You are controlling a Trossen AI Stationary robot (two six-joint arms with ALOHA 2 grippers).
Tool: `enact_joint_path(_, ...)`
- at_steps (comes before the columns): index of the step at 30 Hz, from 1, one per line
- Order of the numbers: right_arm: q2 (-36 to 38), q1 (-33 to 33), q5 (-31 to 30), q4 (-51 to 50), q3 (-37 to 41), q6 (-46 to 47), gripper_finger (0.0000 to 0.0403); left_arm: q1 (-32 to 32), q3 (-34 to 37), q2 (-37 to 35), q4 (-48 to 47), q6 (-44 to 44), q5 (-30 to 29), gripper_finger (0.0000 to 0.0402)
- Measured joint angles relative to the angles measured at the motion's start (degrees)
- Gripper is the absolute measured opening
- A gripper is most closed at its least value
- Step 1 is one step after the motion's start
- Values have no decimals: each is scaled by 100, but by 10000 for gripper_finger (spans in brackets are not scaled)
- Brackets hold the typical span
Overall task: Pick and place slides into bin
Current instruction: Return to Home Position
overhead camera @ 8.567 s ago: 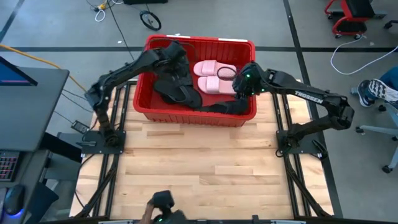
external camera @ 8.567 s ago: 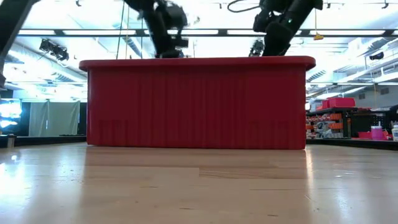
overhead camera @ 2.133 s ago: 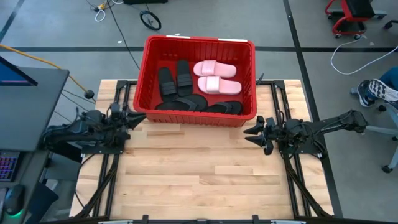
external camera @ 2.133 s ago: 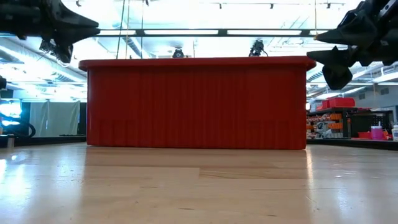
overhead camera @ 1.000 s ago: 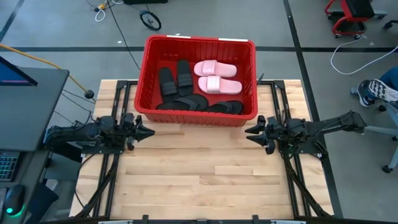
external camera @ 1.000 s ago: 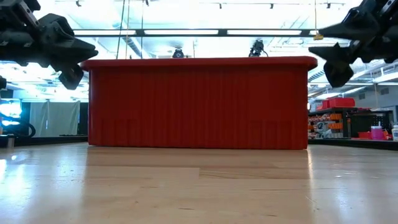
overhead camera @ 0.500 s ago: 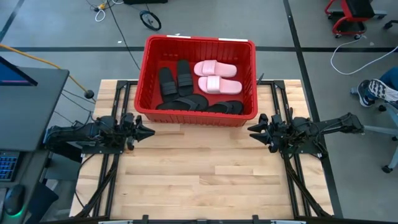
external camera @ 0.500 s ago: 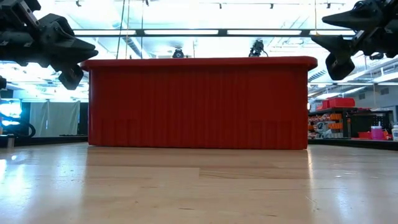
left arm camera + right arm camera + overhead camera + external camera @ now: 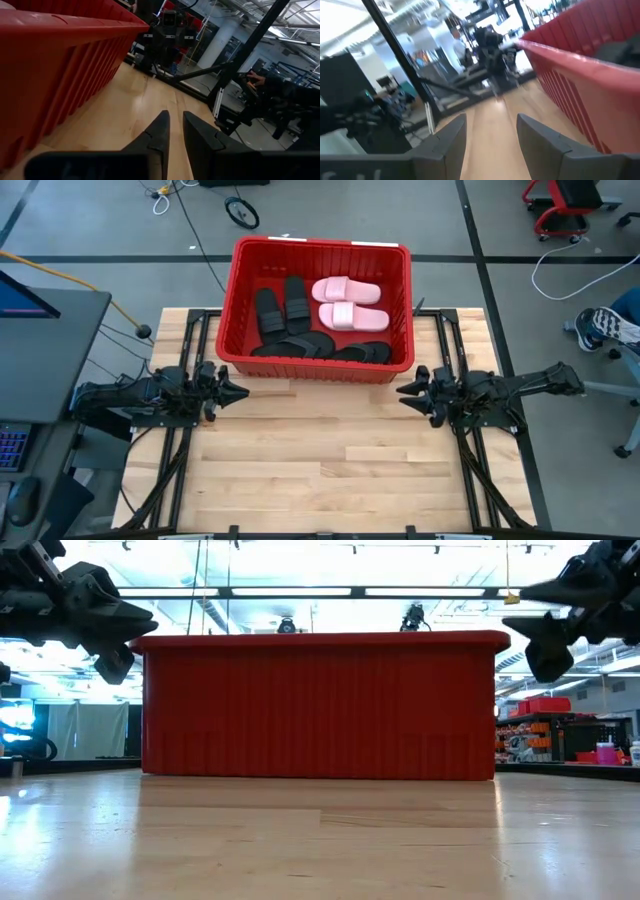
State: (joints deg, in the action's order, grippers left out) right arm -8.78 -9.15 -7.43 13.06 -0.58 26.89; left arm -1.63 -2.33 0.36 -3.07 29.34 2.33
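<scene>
You are at the tail end of this job. Every slide you can see lies inside the bin (image 9: 322, 246): two pink slides (image 9: 348, 304) side by side, two black strap slides (image 9: 280, 307) next to them, and black flip-flops (image 9: 320, 350) along the wall nearest your grippers. How many flip-flops there are is hard to count from above. The table (image 9: 320, 460) carries no slide, and nothing hangs over the rim, so by the look of it the picking and placing is done.

Your left gripper (image 9: 241, 391) is well above the table, at about the height of the bin's rim, holding nothing, with its fingers (image 9: 159, 131) nearly together and only a thin gap between them. The bin's near wall runs just beside it. Your right gripper (image 9: 404, 393) sits opposite, with its fingers (image 9: 451, 139) part open and nothing in them. The bin's corner is just beside it too. The two grippers point at each other, well apart, with bare wood between them.

Both arms are folded low and stretched out over their bases, which reads as a rest pose. What is left, as far as you can judge here, is only for the arms to settle.
</scene>
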Motion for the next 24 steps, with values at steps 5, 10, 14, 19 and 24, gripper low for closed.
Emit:
enact_joint_path(5,7,0,-1,-430,0,-2,180,-1,2,0,-2,0,0,51)
enact_joint_path(10,142,0,0,-611,0,-2,180,0,2,0,-2,0,0,57)
enact_joint_path(14,160,0,-1,-629,0,-2,180,-1,2,0,-4,0,0,63)
enact_joint_path(19,156,0,1,-629,0,-2,180,0,4,0,-7,0,0,60)
enact_joint_path(24,156,0,-1,-629,0,-2,180,0,4,0,-7,0,0,52)
